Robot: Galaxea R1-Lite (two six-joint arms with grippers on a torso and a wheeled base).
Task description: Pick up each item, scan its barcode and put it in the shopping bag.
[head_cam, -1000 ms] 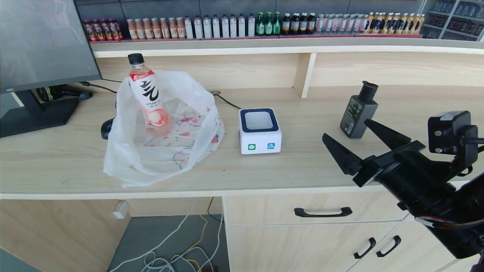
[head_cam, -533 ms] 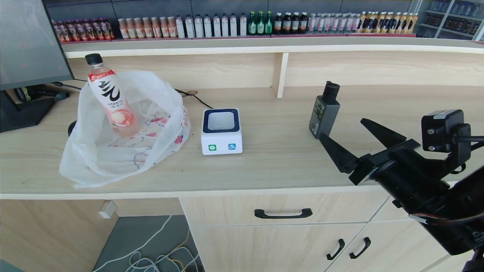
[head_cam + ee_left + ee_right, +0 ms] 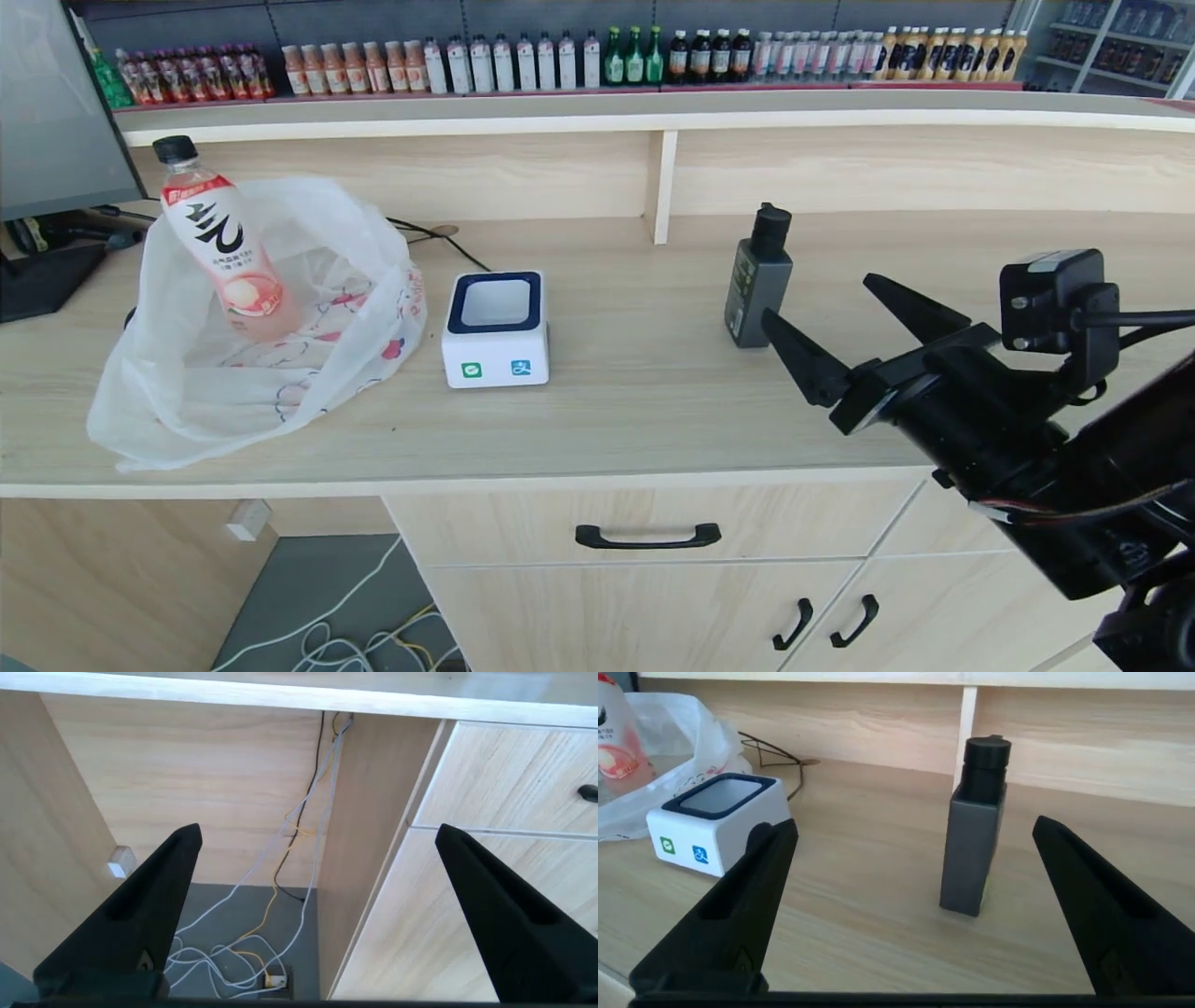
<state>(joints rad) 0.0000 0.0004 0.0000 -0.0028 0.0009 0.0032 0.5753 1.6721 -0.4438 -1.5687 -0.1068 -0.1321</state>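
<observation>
The item left out was a squarish dark grey bottle (image 3: 756, 280) with a round black cap and a side label, stood upright on the pale wood-grain counter (image 3: 635, 401), well right of the boxy white scanner (image 3: 495, 327). The right gripper (image 3: 817, 297) was spread wide just before it, nothing grasped. A peach drink bottle (image 3: 224, 252) was propped in the crinkly translucent shopping bag (image 3: 187, 401). The left gripper (image 3: 318, 831) was spread empty too.
</observation>
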